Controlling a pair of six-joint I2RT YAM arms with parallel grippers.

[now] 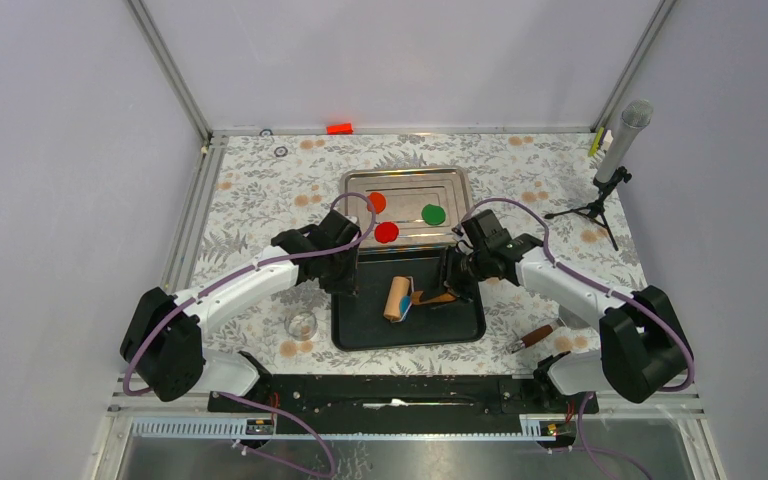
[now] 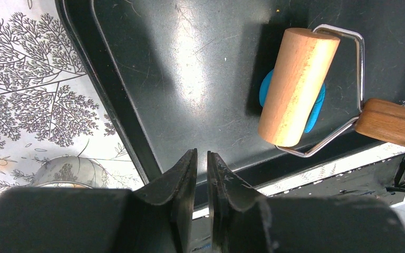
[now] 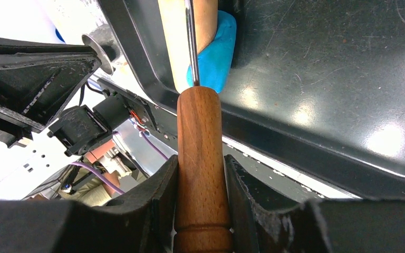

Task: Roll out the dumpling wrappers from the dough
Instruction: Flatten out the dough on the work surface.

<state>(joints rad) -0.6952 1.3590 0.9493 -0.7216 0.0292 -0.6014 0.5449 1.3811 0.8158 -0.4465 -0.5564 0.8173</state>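
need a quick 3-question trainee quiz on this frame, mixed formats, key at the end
1. True or false: the right end effector grips the roller's wooden handle.
2. The blue dough on the black tray lies: A) under the roller drum; B) apart from it; C) on top of it.
3. How many clay discs sit in the silver tray?
Key: 1 true; 2 A; 3 three.

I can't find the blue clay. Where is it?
In the top view, the blue dough lies near the middle of the black tray closest to the arms. It is pressed under the wooden roller, which the right gripper holds.
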